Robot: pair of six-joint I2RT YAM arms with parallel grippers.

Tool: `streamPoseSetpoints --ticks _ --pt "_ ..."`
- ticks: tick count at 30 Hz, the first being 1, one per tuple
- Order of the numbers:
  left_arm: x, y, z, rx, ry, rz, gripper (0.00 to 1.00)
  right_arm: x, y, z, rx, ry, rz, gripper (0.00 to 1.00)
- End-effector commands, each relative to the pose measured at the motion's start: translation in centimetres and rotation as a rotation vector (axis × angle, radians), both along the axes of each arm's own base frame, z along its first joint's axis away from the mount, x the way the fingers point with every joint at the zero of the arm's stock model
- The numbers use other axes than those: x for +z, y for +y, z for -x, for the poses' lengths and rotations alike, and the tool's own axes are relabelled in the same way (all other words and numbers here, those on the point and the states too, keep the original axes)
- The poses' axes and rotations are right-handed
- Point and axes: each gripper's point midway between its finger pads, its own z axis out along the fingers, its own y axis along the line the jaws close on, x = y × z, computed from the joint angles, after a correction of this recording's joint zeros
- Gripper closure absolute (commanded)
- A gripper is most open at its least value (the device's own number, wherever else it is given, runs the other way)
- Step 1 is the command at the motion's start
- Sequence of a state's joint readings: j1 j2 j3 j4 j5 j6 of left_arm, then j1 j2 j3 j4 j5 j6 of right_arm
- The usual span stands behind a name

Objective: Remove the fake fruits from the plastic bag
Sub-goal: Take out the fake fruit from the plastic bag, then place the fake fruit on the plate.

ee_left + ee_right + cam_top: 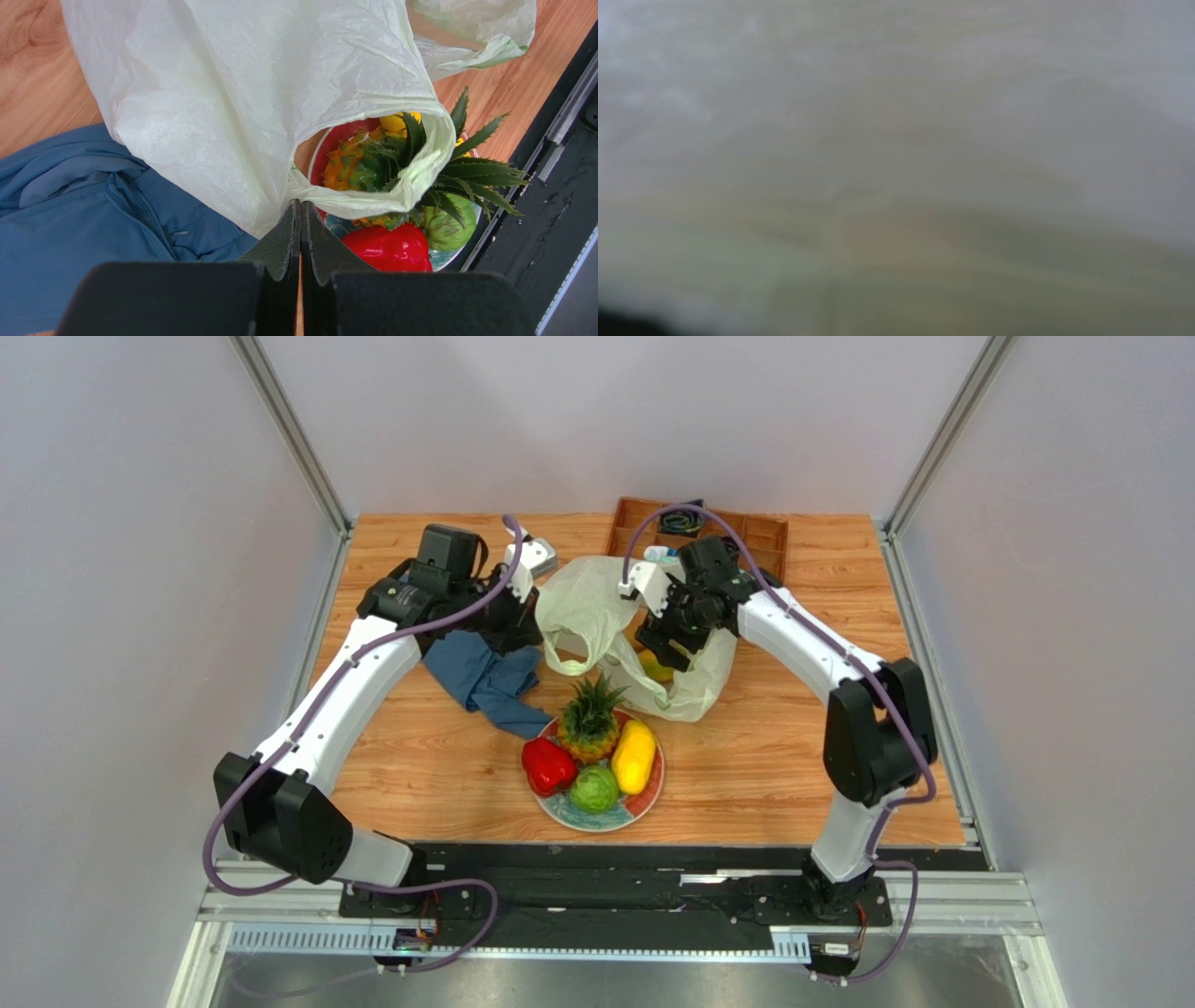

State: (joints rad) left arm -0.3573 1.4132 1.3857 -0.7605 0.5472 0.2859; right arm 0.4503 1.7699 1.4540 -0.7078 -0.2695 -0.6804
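Observation:
The pale yellow-green plastic bag (589, 609) lies behind a plate (603, 822), held up on its left side. My left gripper (530, 626) is shut on the bag's edge; in the left wrist view its tips (301, 204) meet on the bag (246, 91). My right gripper (657, 655) reaches inside the bag, fingers open; film blurs out the right wrist view. Something yellowish (654, 672) shows through the bag beside it. On the plate sit a pineapple (591, 721), red pepper (547, 766), green bumpy fruit (595, 790) and yellow mango (634, 756).
A blue cloth (484, 679) lies crumpled left of the bag, under my left gripper. A brown wooden tray (758, 532) stands at the back right. A black rail (631, 861) runs along the table's near edge.

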Motion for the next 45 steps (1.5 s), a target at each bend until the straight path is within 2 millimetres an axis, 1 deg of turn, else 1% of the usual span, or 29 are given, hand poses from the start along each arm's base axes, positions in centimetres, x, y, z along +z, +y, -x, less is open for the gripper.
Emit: streamPoseSetpoints --ticks 1,2,3,4,6,7,8,9,10,11,14,15,16,17,18,21,22,24,25,27,28,31,33,38,39,41,42,44,45 --pt "0.5 -0.3 -0.3 -0.014 -0.003 0.020 1.00 -1.0 -0.5 -3.1 0.070 -0.027 0.068 0.19" --pt "0.6 -0.3 -0.3 -0.013 -0.005 0.019 1.00 -0.9 -0.4 -3.3 0.105 -0.020 0.082 0.18" --pt "0.6 -0.3 -0.4 -0.012 -0.007 0.019 1.00 -1.4 -0.4 -3.5 0.116 -0.003 0.084 0.16" --pt "0.6 -0.3 -0.5 -0.010 -0.008 0.019 1.00 -2.8 -0.6 -3.8 0.119 0.027 0.096 0.15" --pt "0.8 -0.4 -0.7 -0.009 -0.015 0.020 1.00 -3.0 -0.5 -4.2 0.154 0.050 0.097 0.15" --pt "0.7 -0.4 -0.7 -0.007 -0.009 0.020 1.00 -4.4 -0.5 -4.0 0.177 0.095 0.107 0.15" --pt "0.7 -0.4 -0.8 -0.008 -0.014 0.018 1.00 -3.9 -0.4 -4.0 0.190 0.113 0.107 0.14" --pt "0.7 -0.3 -0.9 -0.004 -0.016 0.017 1.00 -4.2 -0.1 -4.0 0.212 0.126 0.104 0.14" --pt "0.6 -0.4 -1.0 -0.002 -0.014 0.016 1.00 -5.0 -0.1 -3.8 0.221 0.153 0.107 0.14" --pt "0.7 -0.4 -1.0 -0.002 -0.015 0.016 1.00 -5.0 0.1 -3.9 0.222 0.156 0.101 0.15" --pt "0.6 -0.4 -1.2 0.002 -0.014 0.018 1.00 -4.8 0.3 -4.1 0.238 0.147 0.089 0.26" --pt "0.6 -0.5 -1.2 0.002 -0.016 0.021 1.00 -4.6 0.4 -4.3 0.234 0.142 0.090 0.38" --pt "0.6 -0.5 -1.3 0.004 -0.016 0.023 1.00 -4.3 0.3 -4.2 0.234 0.145 0.094 0.45" --pt "0.5 -0.5 -1.4 0.005 -0.014 0.024 1.00 -4.2 -0.1 -3.5 0.233 0.172 0.098 0.51" --pt "0.7 -0.6 -1.6 0.007 -0.020 0.028 1.00 -3.6 0.0 -3.2 0.237 0.177 0.082 0.62" --pt "0.9 -0.8 -1.9 0.007 -0.027 0.038 1.00 -0.3 -0.1 -2.1 0.223 0.156 0.019 0.72" --pt "0.9 -0.9 -1.9 0.009 -0.025 0.044 1.00 1.8 -0.1 -1.6 0.219 0.123 -0.004 0.72" --pt "1.2 -1.1 -2.2 0.010 -0.036 0.054 1.00 4.5 0.2 -0.8 0.203 0.093 -0.059 0.73" --pt "1.1 -1.2 -2.3 0.012 -0.033 0.058 1.00 6.8 0.3 -0.3 0.200 0.050 -0.087 0.73" --pt "1.3 -1.3 -2.5 0.012 -0.043 0.069 1.00 9.1 0.7 0.6 0.178 0.039 -0.146 0.73" --pt "1.4 -1.4 -2.4 0.014 -0.037 0.077 1.00 10.8 0.7 1.1 0.172 0.013 -0.173 0.74" --pt "1.4 -1.6 -2.4 0.017 -0.034 0.092 1.00 13.2 0.9 2.5 0.136 0.013 -0.238 0.74" --pt "1.6 -1.7 -2.5 0.016 -0.041 0.102 1.00 14.2 0.8 3.4 0.108 0.026 -0.263 0.75" --pt "2.0 -1.8 -2.5 0.025 -0.041 0.120 1.00 15.1 0.3 4.7 0.068 0.037 -0.270 0.76" --pt "2.3 -1.7 -2.5 0.030 -0.049 0.121 1.00 16.0 0.1 5.1 0.069 0.026 -0.278 0.76" --pt "2.5 -1.7 -2.7 0.040 -0.058 0.123 1.00 16.7 -0.2 6.7 0.083 0.039 -0.278 0.76" --pt "2.5 -1.6 -2.9 0.059 -0.054 0.123 1.00 17.7 -0.4 7.9 0.100 0.014 -0.284 0.76" --pt "2.7 -1.5 -3.0 0.069 -0.053 0.129 1.00 17.1 -0.9 10.1 0.151 0.023 -0.247 0.75" --pt "2.8 -1.6 -3.0 0.070 -0.053 0.135 1.00 17.6 -1.3 11.5 0.173 -0.002 -0.237 0.74"
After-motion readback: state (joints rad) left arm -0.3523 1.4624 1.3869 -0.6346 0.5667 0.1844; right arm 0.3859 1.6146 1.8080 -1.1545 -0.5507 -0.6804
